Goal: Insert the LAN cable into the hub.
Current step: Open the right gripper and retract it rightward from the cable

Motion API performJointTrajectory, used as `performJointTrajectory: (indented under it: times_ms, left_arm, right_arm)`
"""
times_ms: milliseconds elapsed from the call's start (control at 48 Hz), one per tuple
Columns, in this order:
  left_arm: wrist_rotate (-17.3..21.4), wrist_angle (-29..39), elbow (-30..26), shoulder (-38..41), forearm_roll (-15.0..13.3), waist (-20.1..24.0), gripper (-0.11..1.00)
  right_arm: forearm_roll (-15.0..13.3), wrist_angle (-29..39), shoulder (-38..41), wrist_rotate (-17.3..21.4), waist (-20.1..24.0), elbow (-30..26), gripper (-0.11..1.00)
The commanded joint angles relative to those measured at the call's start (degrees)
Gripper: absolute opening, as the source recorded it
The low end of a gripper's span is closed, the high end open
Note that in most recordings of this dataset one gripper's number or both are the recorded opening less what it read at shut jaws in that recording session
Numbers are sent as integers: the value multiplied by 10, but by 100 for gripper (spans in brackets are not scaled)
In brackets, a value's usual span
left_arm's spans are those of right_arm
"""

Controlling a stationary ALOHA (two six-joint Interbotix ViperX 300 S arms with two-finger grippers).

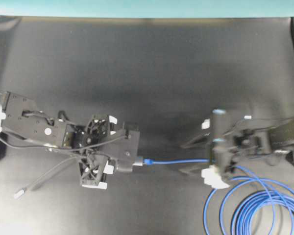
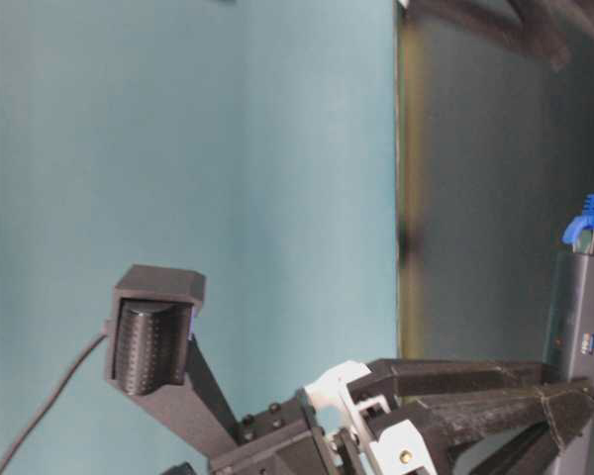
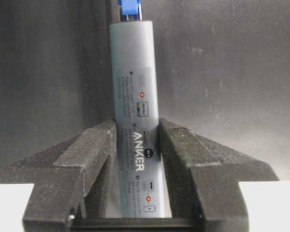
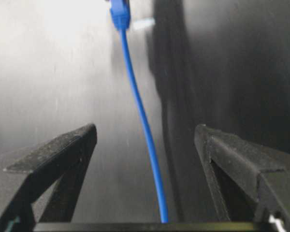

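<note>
My left gripper (image 1: pixel 127 157) is shut on the hub (image 1: pixel 137 160), a grey bar marked ANKER (image 3: pixel 135 92) clamped between both fingers (image 3: pixel 99 150). The LAN cable's blue-booted plug (image 1: pixel 147 161) sits in the hub's far end, as the left wrist view (image 3: pixel 130 7) and the table-level view (image 2: pixel 592 216) also show. The blue cable (image 1: pixel 179 160) runs right to my right gripper (image 1: pixel 193 155). That gripper (image 4: pixel 145 135) is open. The cable (image 4: pixel 141 113) passes between its fingers without touching them. The rest of the cable lies coiled (image 1: pixel 255 205) at the front right.
The hub's thin grey cord (image 1: pixel 54 174) trails left under the left arm to a small silver plug (image 1: pixel 18 194) on the black mat. The mat's far edge meets a teal wall (image 1: pixel 147 7).
</note>
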Motion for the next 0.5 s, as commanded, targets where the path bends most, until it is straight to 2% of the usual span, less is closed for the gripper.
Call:
performJointTrajectory:
  times_ms: [0,479]
  left_arm:
    - [-7,-15,2,-9,2,2,29]
    - [-17,-26,13,-10,2,4,30]
  right_arm:
    - [1,-7,-26,6,2,11,79]
    - [4,-7,-45,5,1,25,79]
